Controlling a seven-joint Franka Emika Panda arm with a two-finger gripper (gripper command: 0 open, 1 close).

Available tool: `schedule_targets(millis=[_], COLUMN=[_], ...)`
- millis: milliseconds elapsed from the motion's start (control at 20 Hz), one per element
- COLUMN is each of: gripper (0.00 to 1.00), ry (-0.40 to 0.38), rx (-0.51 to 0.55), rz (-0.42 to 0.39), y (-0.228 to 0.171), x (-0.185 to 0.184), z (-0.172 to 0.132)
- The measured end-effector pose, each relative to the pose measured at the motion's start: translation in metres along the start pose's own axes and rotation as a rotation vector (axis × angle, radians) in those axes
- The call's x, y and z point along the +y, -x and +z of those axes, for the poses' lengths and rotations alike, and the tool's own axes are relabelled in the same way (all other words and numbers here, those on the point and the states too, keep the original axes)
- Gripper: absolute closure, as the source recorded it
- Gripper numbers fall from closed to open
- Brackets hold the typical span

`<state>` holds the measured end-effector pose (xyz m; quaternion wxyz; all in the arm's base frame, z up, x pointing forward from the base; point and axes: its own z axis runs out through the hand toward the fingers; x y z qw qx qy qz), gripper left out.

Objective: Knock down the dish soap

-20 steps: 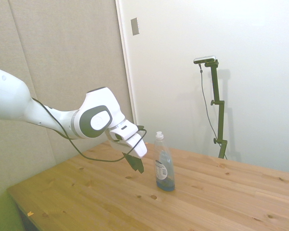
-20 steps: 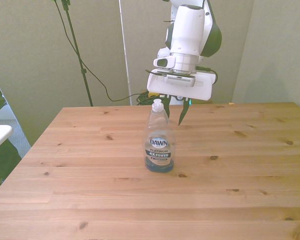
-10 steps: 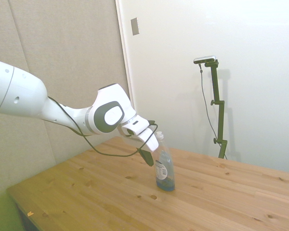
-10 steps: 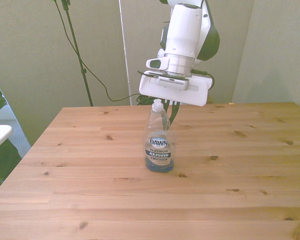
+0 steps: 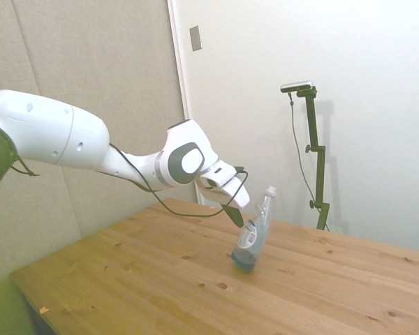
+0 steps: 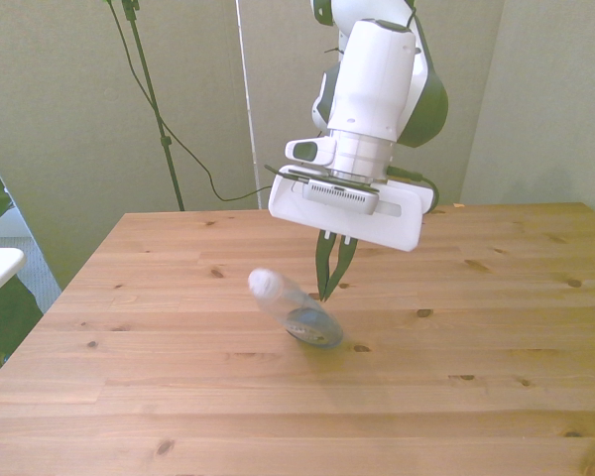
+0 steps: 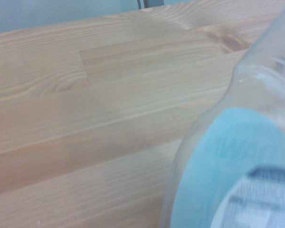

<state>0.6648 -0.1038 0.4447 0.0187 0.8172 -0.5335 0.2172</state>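
In the side view, the white arm [image 5: 49, 136] reaches in from the picture's left. The gripper [image 5: 237, 218] points down at a slant, its dark fingers [image 6: 327, 270] drawn together with nothing clamped between them; the tips sit against the upper body of the dish soap [image 5: 253, 234].

The dish soap stands near the middle of the wooden table [image 5: 126, 279], tilted well off vertical. Its base edge rests on the boards; its white cap [image 5: 270, 190] leans away from the gripper. In the front view, the cap [image 6: 262, 282] leans toward the front view's left, with the base [image 6: 317, 332] to the right of it.

Handling judgement: the bottle is mostly empty, with blue liquid pooled at the base, so it is likely light and bottom-weighted. The thin clear plastic probably flexes under pressure and offers a slick surface. No grasp is required; a push applied high, at the shoulder or neck, gives the most leverage.

Materials: the bottle is slim, smooth and curved, with a paper-like label [image 7: 256, 199]. The table is planked pine with visible knots and a matt grain.
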Motion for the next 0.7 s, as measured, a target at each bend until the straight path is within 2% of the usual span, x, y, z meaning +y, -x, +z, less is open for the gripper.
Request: schedule_targets(millis=[250,700], gripper=[1.00,1.00], ry=[0.009,0.033], rx=[0.020,0.083], rz=[0.004,0.069], y=[-0.006,-0.059], x=[-0.017,-0.004], z=[0.018,0.029])
